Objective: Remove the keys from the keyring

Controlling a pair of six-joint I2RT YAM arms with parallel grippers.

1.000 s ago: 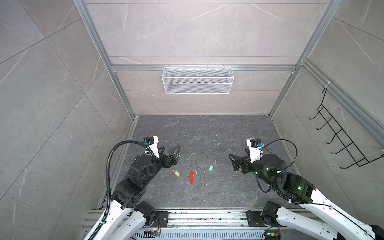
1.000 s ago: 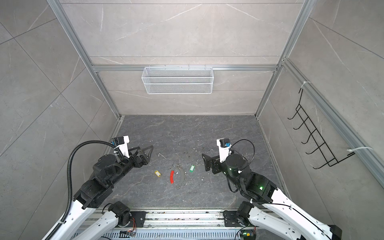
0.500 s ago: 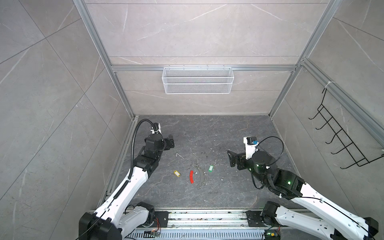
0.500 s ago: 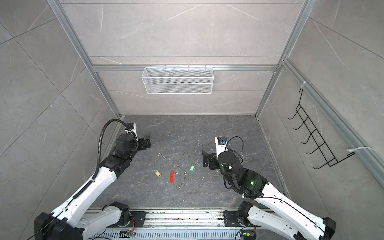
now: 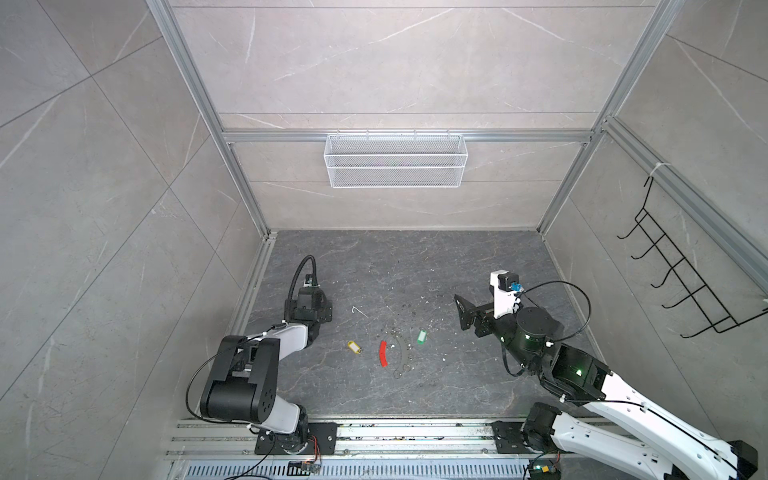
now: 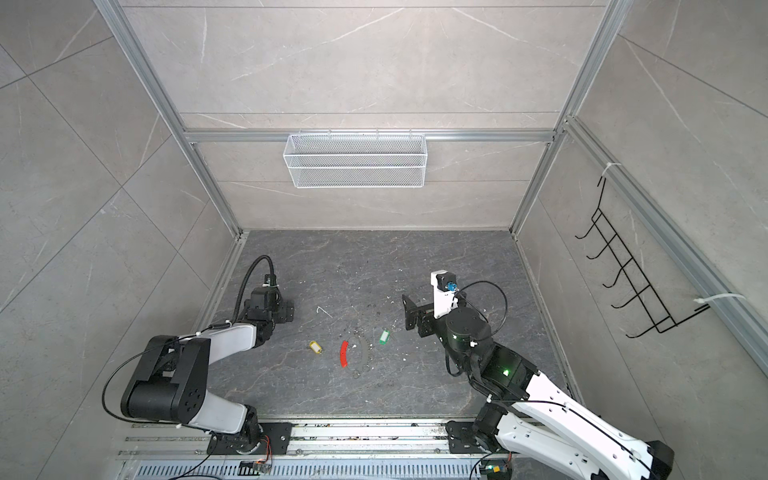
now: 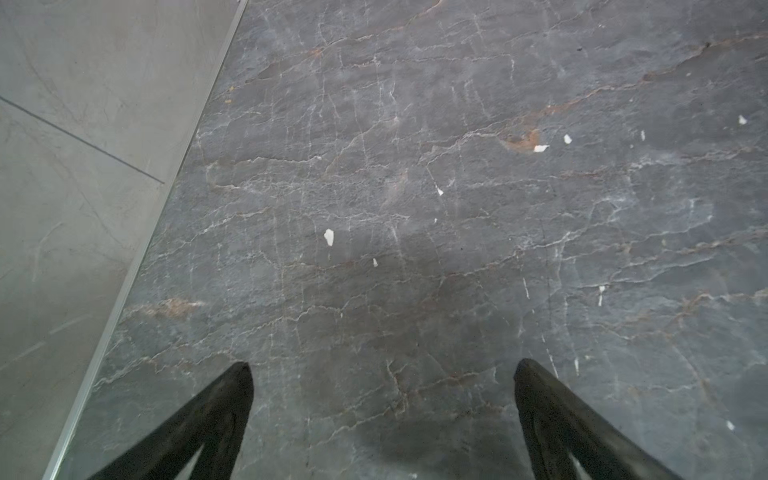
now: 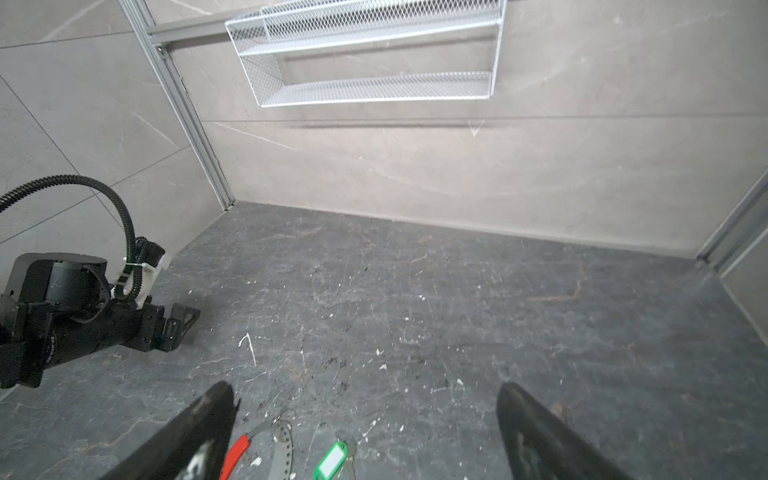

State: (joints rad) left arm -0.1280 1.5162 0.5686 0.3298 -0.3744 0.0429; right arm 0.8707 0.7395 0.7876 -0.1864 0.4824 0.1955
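Yellow tag [image 5: 354,346] unmoved; left pincer [image 7: 382,365] has swung toward the wall [image 7: 62,166].

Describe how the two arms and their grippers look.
Both arms have white shells and black joints. The left arm carries a ribbed black hose; the right arm has a thin black cable and a green light. The left gripper and right gripper have black tapering fingers.

You have two keys on the table [image 5: 395,270]: one yellow key [image 5: 354,347] and one green key [image 5: 422,337]. You have one keyring [image 5: 383,354]. You have one white wire basket [image 5: 395,166] and one black hook rack [image 5: 685,266]. You have two claws: one left claw [image 7: 382,368] and one right claw [image 8: 365,388].
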